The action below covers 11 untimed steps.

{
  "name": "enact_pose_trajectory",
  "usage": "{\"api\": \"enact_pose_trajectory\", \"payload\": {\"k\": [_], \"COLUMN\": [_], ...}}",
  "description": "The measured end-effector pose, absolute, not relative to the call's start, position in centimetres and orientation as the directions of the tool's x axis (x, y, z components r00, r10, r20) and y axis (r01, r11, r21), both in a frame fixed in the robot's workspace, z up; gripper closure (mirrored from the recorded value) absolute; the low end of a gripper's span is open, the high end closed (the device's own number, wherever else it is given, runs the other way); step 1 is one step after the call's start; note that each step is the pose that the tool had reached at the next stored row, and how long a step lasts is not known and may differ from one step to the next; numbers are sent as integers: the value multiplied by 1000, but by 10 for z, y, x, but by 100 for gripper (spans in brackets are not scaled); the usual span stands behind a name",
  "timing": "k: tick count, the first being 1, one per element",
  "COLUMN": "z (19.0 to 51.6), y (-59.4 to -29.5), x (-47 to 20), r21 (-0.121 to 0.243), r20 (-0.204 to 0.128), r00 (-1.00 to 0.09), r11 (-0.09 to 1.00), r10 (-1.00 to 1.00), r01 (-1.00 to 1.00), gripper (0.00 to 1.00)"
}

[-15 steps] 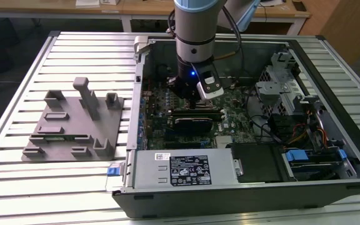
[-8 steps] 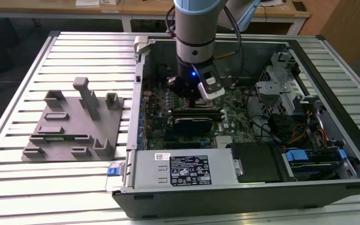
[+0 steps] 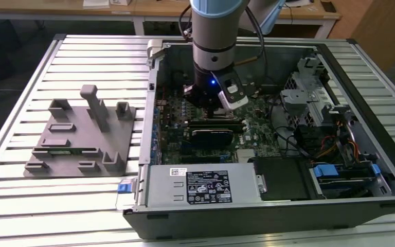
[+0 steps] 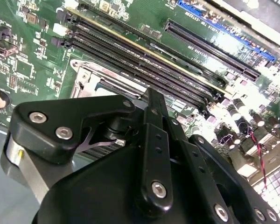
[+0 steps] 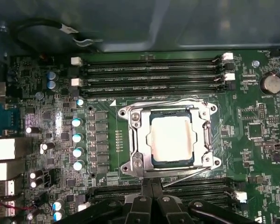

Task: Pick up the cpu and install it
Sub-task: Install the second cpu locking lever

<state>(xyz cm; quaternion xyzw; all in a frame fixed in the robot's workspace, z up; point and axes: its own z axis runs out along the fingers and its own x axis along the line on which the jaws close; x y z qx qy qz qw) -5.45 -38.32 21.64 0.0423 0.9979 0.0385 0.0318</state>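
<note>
The cpu point(image 5: 171, 140) is a small square chip with a pale silvery top. It lies flat inside the metal socket frame point(image 5: 132, 140) on the green motherboard point(image 5: 252, 135). In the first wrist view my gripper point(image 5: 152, 185) stands just beside the socket's edge, its two black fingers pressed together with nothing between them. It is apart from the cpu. In the exterior view the arm reaches down into the open computer case point(image 3: 149, 103), with the gripper point(image 3: 215, 112) low over the board. The second wrist view has the gripper's black linkage point(image 4: 151, 154) above the socket frame point(image 4: 86, 77).
Rows of memory slots point(image 5: 151, 72) run along both sides of the socket. A grey labelled power-supply box point(image 3: 204, 188) sits at the case's near side. A drive cage point(image 3: 310, 92) and cables crowd the exterior view's right. A grey fixture block point(image 3: 81, 136) rests on the slatted table.
</note>
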Motion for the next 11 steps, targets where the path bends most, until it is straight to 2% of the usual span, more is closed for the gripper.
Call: {"api": "enact_pose_trajectory", "payload": {"k": [2, 7, 11], "z": [215, 215, 215], "y": [-385, -391, -396], "x": [-54, -55, -54], "r21": [92, 167, 173], "r20": [-59, -46, -43], "r00": [-994, -995, -995], "r11": [992, 983, 982], "r10": [87, 91, 91], "r01": [81, 82, 83], "gripper": [89, 89, 89]}}
